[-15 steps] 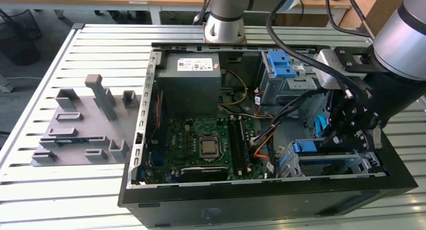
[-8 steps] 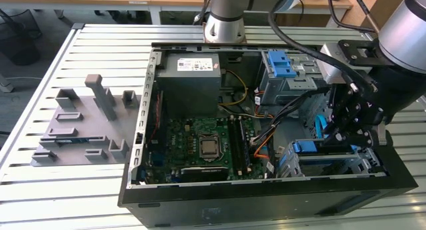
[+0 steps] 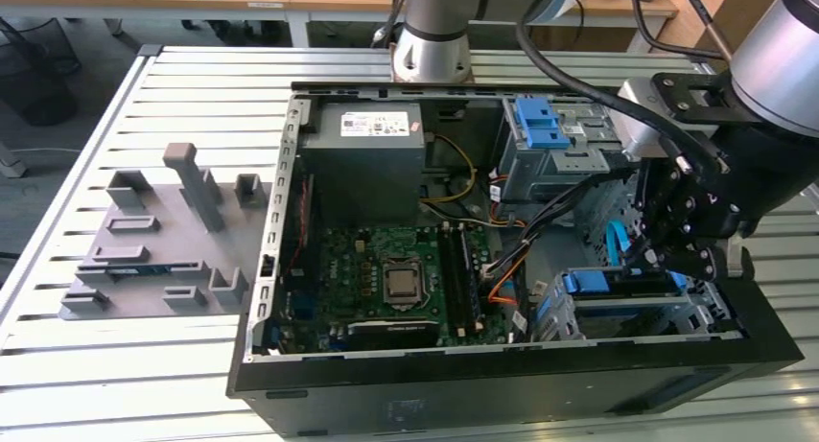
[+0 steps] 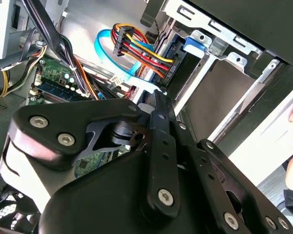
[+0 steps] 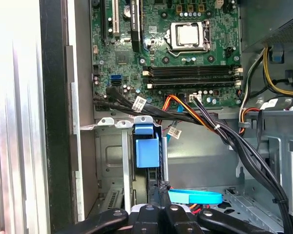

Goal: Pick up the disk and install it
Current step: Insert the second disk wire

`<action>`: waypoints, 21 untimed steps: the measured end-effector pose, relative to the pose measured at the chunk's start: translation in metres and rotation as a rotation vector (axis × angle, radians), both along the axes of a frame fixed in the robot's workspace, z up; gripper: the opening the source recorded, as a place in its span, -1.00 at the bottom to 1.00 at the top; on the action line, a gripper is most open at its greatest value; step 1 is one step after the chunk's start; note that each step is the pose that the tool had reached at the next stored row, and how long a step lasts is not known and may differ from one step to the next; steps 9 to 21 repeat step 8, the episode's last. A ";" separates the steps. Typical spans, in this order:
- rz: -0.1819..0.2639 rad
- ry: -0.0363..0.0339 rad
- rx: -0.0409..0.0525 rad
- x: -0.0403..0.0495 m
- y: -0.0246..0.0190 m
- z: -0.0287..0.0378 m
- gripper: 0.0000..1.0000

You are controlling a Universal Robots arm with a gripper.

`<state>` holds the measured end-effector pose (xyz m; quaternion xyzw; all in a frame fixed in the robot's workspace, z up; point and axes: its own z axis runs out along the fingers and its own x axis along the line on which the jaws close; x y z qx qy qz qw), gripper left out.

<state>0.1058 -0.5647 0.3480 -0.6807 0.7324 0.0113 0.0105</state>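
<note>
Disk (image 5: 147, 152) bayed, claw (image 3: 678, 262) above.

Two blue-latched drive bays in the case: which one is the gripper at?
The lower bay, by the case's front edge; the gripper hangs just above its blue latch. The other bay sits further back beside the grey power supply, well clear of the gripper.

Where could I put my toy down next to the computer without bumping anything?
The slatted table is bare in front of the grey fixture block and along the open computer case's near side. Inside the case it is crowded: cables, motherboard, and the gripper by the drive cage.
</note>
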 end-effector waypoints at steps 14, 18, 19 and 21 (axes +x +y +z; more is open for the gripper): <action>0.000 0.0000 -0.0001 0.0000 0.0000 0.0004 -0.79; 0.000 0.0000 -0.0001 0.0000 0.0000 0.0004 -0.79; 0.000 0.0000 -0.0001 0.0000 0.0000 0.0004 -0.79; 0.000 0.0000 -0.0001 0.0000 0.0000 0.0004 -0.79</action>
